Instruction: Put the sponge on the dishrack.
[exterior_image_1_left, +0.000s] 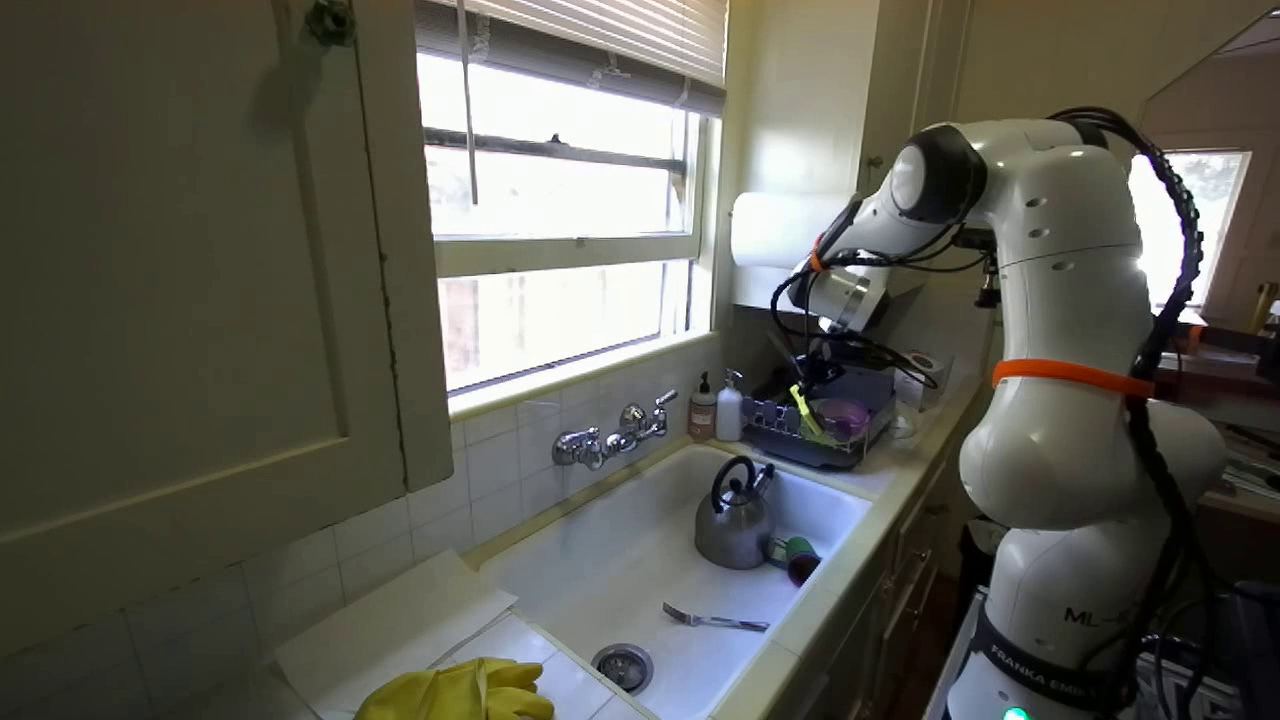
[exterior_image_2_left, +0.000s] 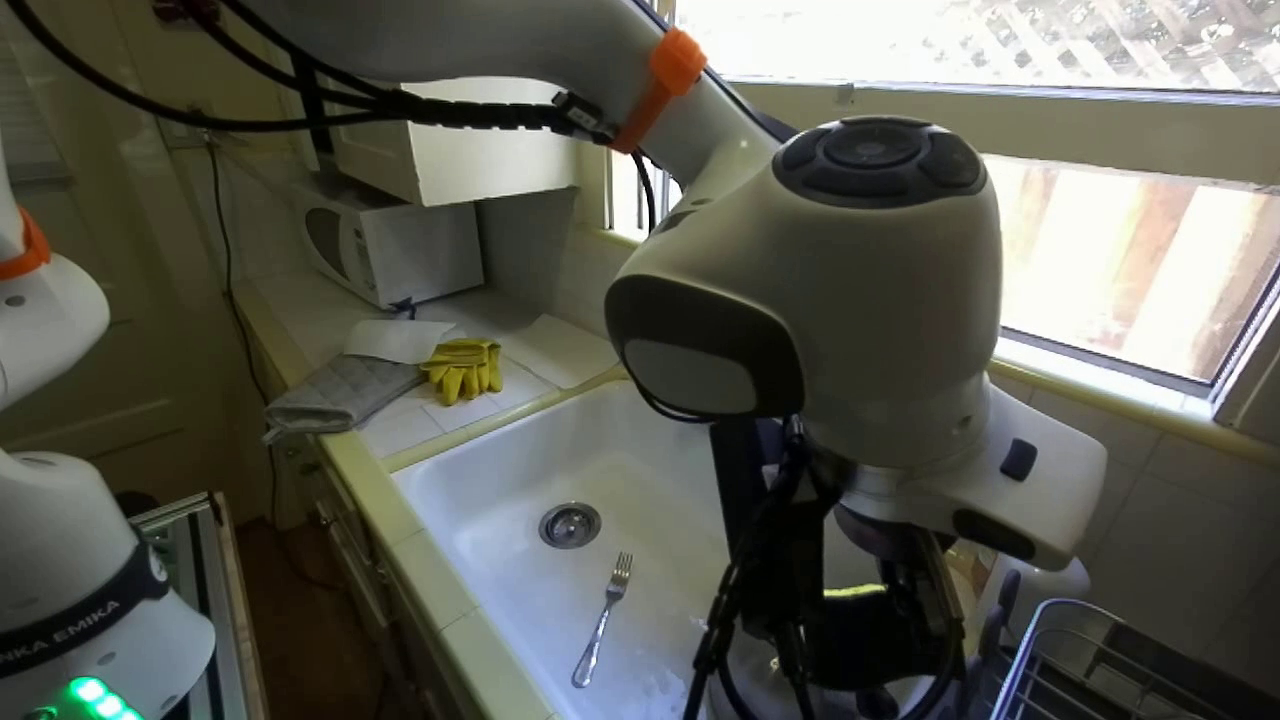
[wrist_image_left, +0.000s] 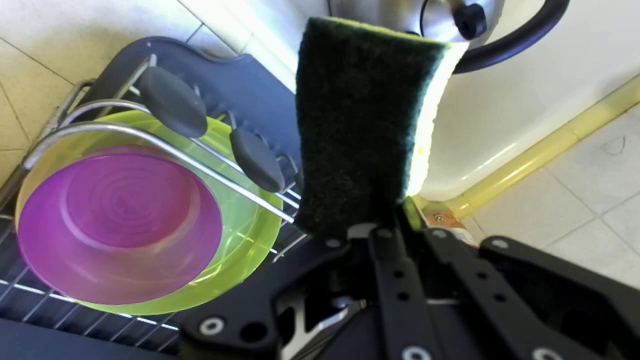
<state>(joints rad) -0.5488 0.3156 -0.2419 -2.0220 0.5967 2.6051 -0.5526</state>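
In the wrist view we have the gripper (wrist_image_left: 386, 226) pinching the sponge (wrist_image_left: 357, 120) by its lower end, long axis running up mid-frame, with the dishrack (wrist_image_left: 260, 92) (purple bowl (wrist_image_left: 125, 210) and all) across the left, so placing probably calls for a leftward shift.
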